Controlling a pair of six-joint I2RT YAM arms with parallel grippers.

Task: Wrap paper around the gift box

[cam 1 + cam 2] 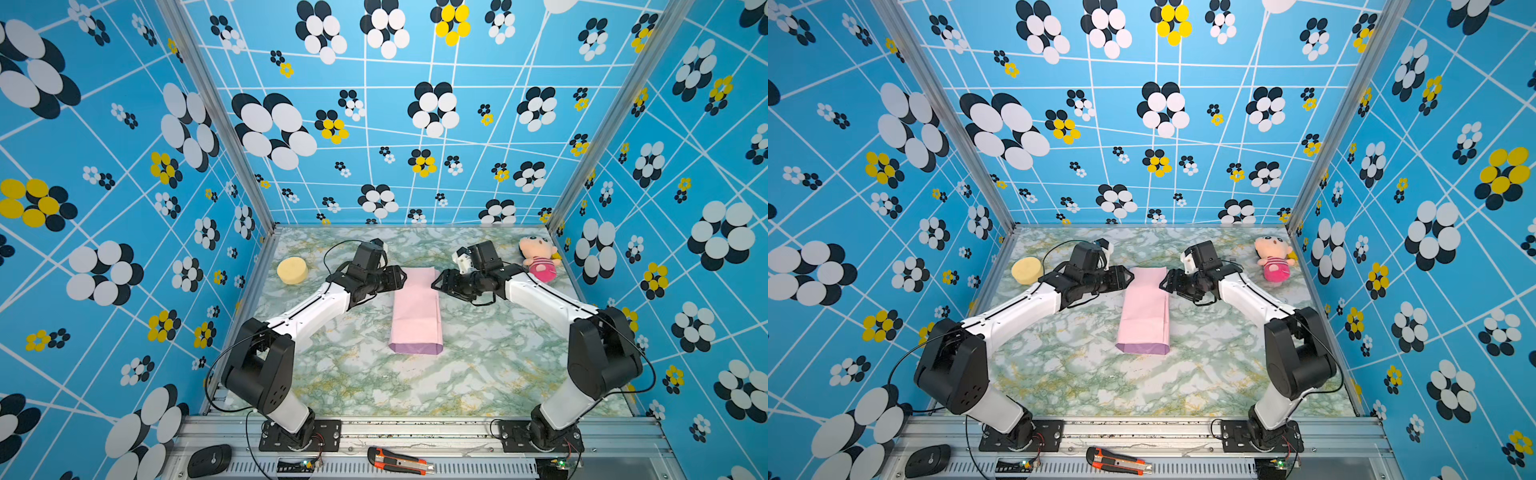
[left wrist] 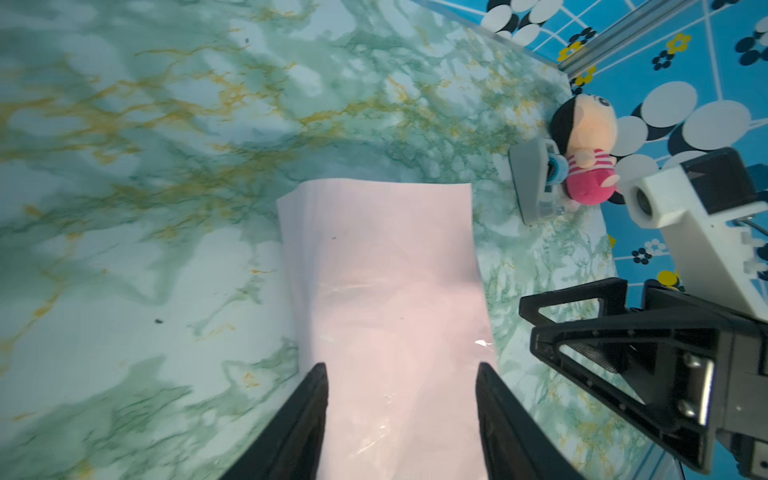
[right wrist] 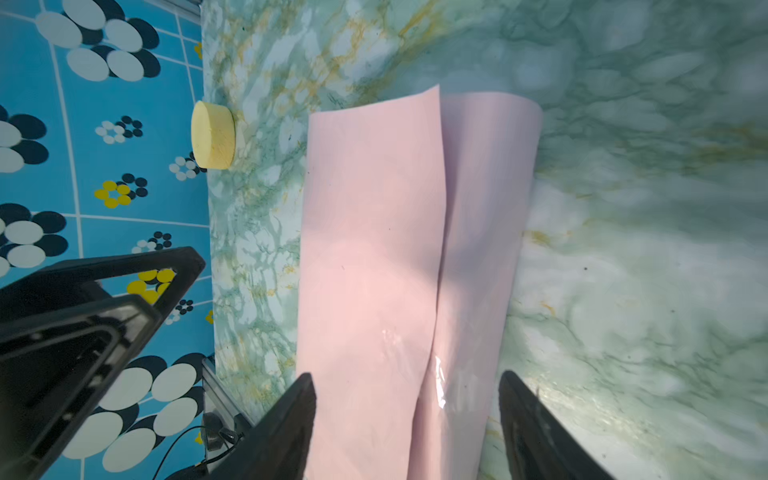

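Far left: a round yellow foam disc (image 1: 292, 270) sits on the marbled bench (image 1: 365, 386), near its left rim.
Left end effector (image 2: 401, 370): fingers spread apart and gripping nothing, it hangs over the far part of the paper's left edge.
Centre: the paper (image 1: 417, 309) lies on the bench folded into a long flat sleeve, pale pink outward. One flap overlaps the other lengthwise, and a lilac strip shows at its near end.
Right end effector (image 3: 405, 376): fingers likewise apart and empty, just beside the paper's right edge, facing its partner.
Far right: a plush doll (image 1: 539, 257) in a pink striped top lies in the bench's back corner.
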